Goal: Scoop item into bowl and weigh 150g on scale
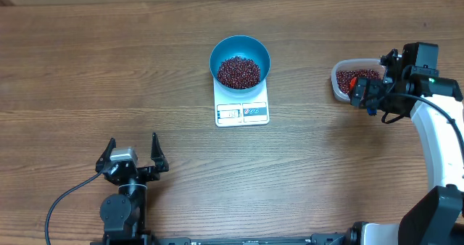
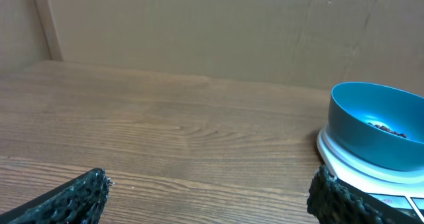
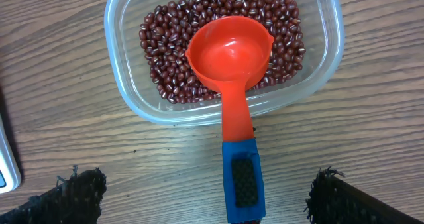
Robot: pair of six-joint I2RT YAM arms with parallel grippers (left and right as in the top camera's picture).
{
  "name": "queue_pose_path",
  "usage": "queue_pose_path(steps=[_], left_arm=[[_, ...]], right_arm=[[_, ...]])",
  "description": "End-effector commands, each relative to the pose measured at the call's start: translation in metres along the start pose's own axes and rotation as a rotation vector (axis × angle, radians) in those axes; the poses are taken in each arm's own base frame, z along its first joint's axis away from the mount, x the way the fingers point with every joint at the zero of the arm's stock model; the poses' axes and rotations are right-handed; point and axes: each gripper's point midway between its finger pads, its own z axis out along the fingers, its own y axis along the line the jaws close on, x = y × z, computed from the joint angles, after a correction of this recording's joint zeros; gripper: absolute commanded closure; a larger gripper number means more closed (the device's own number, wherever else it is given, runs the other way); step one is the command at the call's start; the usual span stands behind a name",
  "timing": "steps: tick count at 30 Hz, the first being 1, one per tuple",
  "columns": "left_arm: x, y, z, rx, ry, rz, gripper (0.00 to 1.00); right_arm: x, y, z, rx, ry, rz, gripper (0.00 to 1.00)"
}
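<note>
Seemingly poised to grasp, the right gripper point(image 3: 207, 187) gapes wide and empty over the scoop point(image 3: 228, 55) propped handle-out in the tub point(image 3: 126, 85).

Open desk point(image 1: 145, 71) stretches between the left claw point(image 1: 133, 138) and the bowl point(image 1: 217, 51). The scoop point(image 3: 230, 55) fills the tub's point(image 3: 122, 78) middle.

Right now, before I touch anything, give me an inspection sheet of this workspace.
Surface: wooden table.
Job's things: blue bowl of beans sits on the white scale; clear tub holds more beans and an empty red scoop, handle over the rim.
Clutter: nothing seen.
Grippers: left gripper open, empty; right gripper open, scoop handle below its fingers, ungripped.
Cables: black cable loops off the left arm; another runs along the right arm.
Surroundings: brown wall behind the table.
</note>
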Motion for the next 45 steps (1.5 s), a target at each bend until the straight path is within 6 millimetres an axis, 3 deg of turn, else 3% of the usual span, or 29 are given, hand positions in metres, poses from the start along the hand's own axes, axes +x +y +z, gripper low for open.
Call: queue_pose_path(steps=[1, 3, 7, 10, 15, 20, 23, 32, 39, 45], left_arm=[[-0.001, 0.0, 0.0, 0.005, -0.006, 0.021, 0.0], [-0.001, 0.0, 0.0, 0.005, -0.006, 0.021, 0.0], [-0.001, 0.0, 0.0, 0.005, -0.006, 0.021, 0.0], [-0.001, 0.0, 0.0, 0.005, -0.006, 0.021, 0.0], [-0.001, 0.0, 0.0, 0.005, -0.006, 0.021, 0.0], [-0.001, 0.0, 0.0, 0.005, -0.006, 0.021, 0.0], [-0.001, 0.0, 0.0, 0.005, -0.006, 0.021, 0.0], [-0.001, 0.0, 0.0, 0.005, -0.006, 0.021, 0.0], [-0.001, 0.0, 0.0, 0.005, -0.006, 0.021, 0.0], [-0.001, 0.0, 0.0, 0.005, -0.006, 0.021, 0.0]], right_arm=[[-0.007, 0.0, -0.003, 0.007, -0.019, -0.01, 0.0], [-0.008, 0.001, -0.005, 0.007, -0.028, -0.011, 0.0], [-0.03, 0.003, -0.023, 0.005, -0.146, -0.023, 0.0], [-0.049, 0.006, -0.05, 0.0, -0.269, -0.024, 0.0], [-0.075, 0.022, -0.112, -0.05, -0.505, -0.061, 0.0], [-0.089, 0.038, -0.169, -0.111, -0.723, -0.112, 0.0], [-0.087, 0.047, -0.188, -0.15, -0.829, -0.146, 0.0], [-0.048, 0.051, -0.191, -0.275, -1.112, -0.051, 0.0], [-0.007, 0.055, -0.196, -0.325, -1.359, -0.104, 0.0], [0.017, 0.049, -0.174, -0.307, -1.368, -0.088, 0.0]])
